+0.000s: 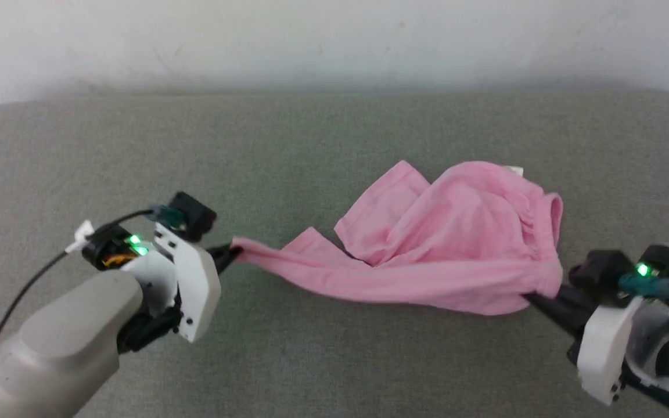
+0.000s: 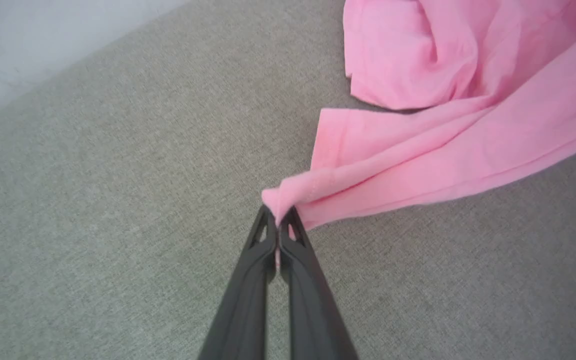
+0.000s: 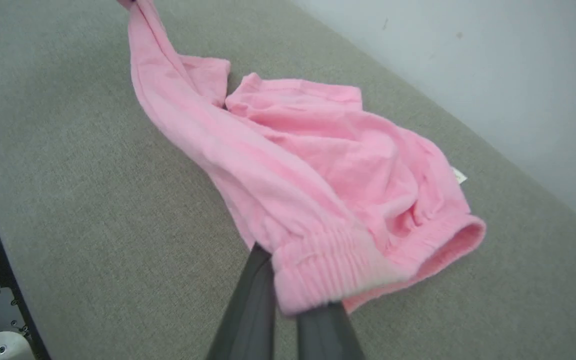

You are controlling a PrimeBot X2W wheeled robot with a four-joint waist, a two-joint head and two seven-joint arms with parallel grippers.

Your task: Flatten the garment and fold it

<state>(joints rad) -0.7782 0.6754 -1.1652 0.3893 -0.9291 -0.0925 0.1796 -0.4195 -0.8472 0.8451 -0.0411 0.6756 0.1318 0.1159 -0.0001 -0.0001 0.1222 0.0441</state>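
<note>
A pale wall (image 1: 334,40) ran behind the counter (image 1: 334,133), whose grey woven covering spread across the whole width of the head view. On it, right of centre, lay the garment (image 1: 445,244), a light pink pair of shorts, crumpled in its main body, with one long band of cloth drawn out toward the robot's left. The bulk of it rested on the covering, bunched into soft folds, its gathered waistband turned toward the robot's right and one leg opening pointing up toward the wall. The left arm's pale forearm and white wrist housing came in at the lower left; the left gripper (image 1: 231,253) had its dark fingers pressed together on the tip of that drawn-out band, a pinch of pink showing between them in the left wrist view, with the cloth there lifted slightly off the covering. At the lower right, the right gripper (image 1: 535,299) was closed on the ribbed waistband corner, one fingertip hidden under the elastic edge in the right wrist view. A small white label (image 1: 514,170) peeked out at the garment's far edge.
</note>
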